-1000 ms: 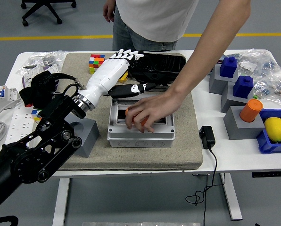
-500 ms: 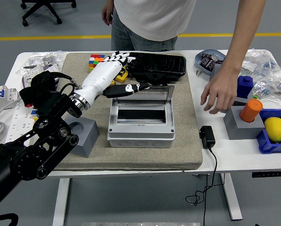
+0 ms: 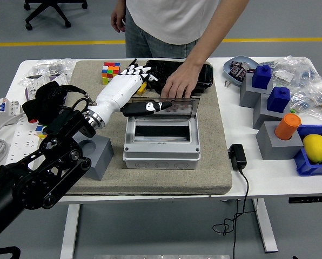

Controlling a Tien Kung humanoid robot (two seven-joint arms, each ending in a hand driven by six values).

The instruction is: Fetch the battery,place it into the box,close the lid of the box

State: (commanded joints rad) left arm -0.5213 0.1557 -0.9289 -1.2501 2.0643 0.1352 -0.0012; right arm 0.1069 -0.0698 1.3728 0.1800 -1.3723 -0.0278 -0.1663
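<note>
View: one head camera, high on the robot's side
Facing: forward and down over the desk [image 3: 269, 181]
Range: whole desk, floor beyond

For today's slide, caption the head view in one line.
Person's hand holds the grey box's lid open beside the robot's left hand.

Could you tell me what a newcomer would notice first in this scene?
Probably the white left robot hand, reaching over the open grey box on the beige mat at the table's centre. Just behind it, a person's hand rests at the raised lid.
</note>
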